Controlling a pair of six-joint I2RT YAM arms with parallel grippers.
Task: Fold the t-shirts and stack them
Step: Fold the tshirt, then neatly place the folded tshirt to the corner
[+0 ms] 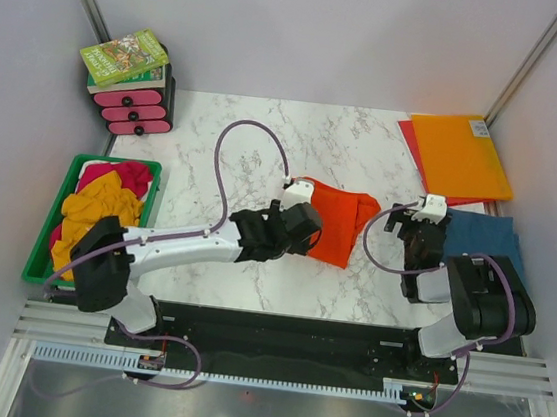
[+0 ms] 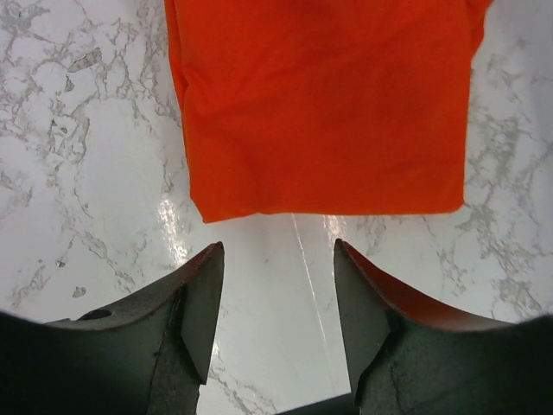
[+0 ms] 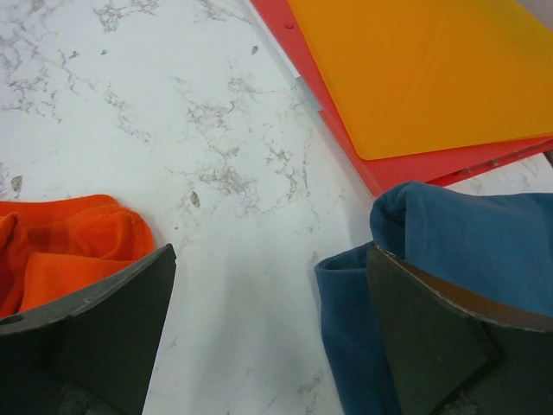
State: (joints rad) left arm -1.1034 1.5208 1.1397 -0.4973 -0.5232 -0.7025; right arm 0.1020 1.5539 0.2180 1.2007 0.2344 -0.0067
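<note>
The orange t-shirt (image 1: 336, 220) lay folded near the middle of the marble table (image 1: 215, 151), its near edge a straight, doubled-over line. The left gripper (image 2: 278, 251) hung just short of that edge, its two dark fingers standing partly apart with only bare tabletop between them; it had hold of nothing and was not touching the cloth.

Over on the right, the teal-blue t-shirt (image 1: 491, 238) sat folded by the table's right edge. The right gripper (image 3: 268, 259) was spread wide and empty, low over the strip of marble between the two shirts, with the blue cloth just beside its right finger; whether they touched I couldn't tell. Behind the blue shirt, an orange folder (image 1: 461, 154) lay on top of a red folder (image 1: 410, 138) in the far right corner.

At the left edge, a green bin (image 1: 45, 242) held a loose heap: a mustard-yellow t-shirt (image 1: 97, 210) on top and a magenta one (image 1: 133, 177) towards the back.
</note>
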